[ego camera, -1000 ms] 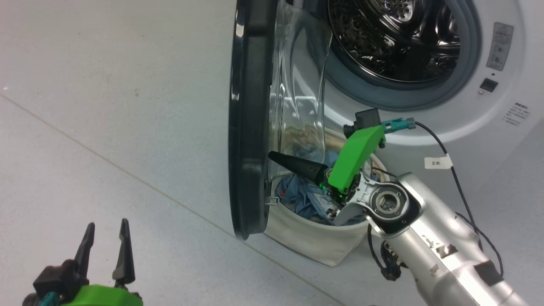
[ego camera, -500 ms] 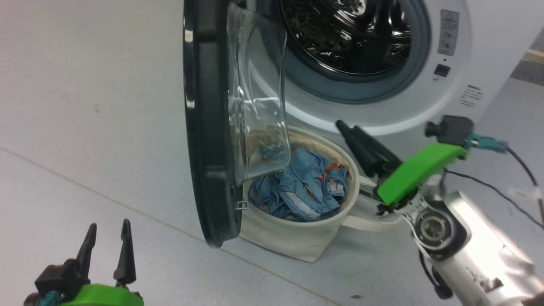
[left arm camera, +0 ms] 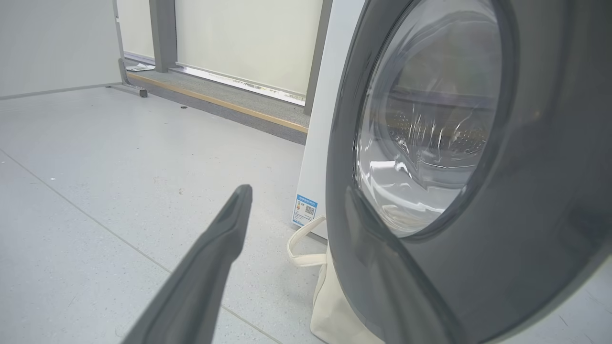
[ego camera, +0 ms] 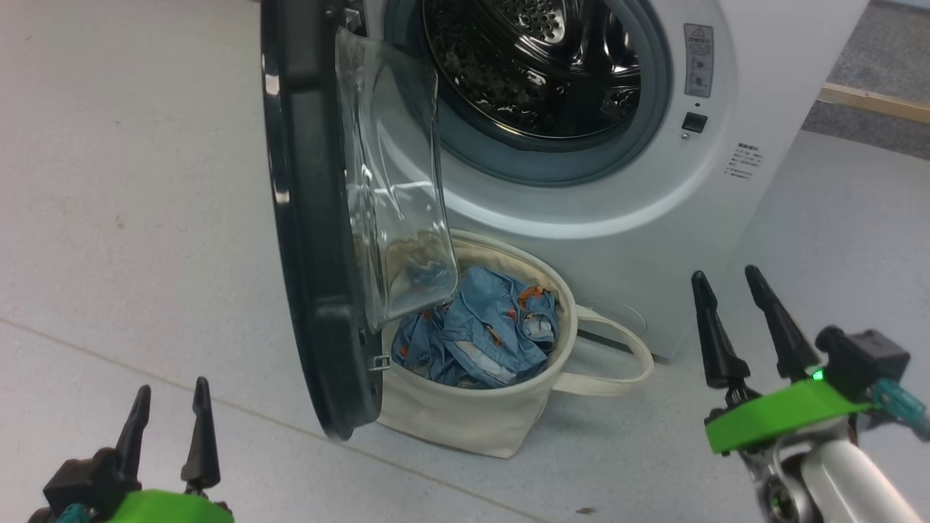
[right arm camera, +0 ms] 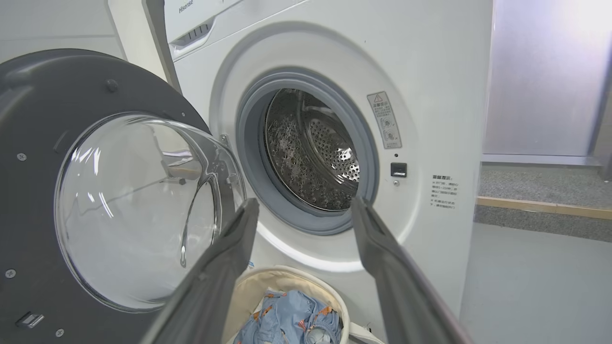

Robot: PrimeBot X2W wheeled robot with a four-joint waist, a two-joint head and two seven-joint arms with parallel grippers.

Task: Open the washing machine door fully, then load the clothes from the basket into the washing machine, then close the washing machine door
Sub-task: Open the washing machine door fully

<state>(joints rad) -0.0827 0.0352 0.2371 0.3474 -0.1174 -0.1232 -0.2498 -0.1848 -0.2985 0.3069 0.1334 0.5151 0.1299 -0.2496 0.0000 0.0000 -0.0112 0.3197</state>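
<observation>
One big white washing machine point(ego camera: 654, 181) stands at the far side, its drum looking empty. Its door point(ego camera: 305, 218) is swung out to the left, yet juts over the basket point(ego camera: 465, 414), which sits on the floor just in front of the machine. The blue clothes point(ego camera: 479, 334) lie heaped inside, partly under the door's glass bowl. Our right claw point(ego camera: 725, 274) hovers near right, fingers apart and empty. Our left claw point(ego camera: 172, 385), near left, is likewise spread. We judge that reaching in now could bump the door or snag a basket handle, because the door overhangs the pile.
</observation>
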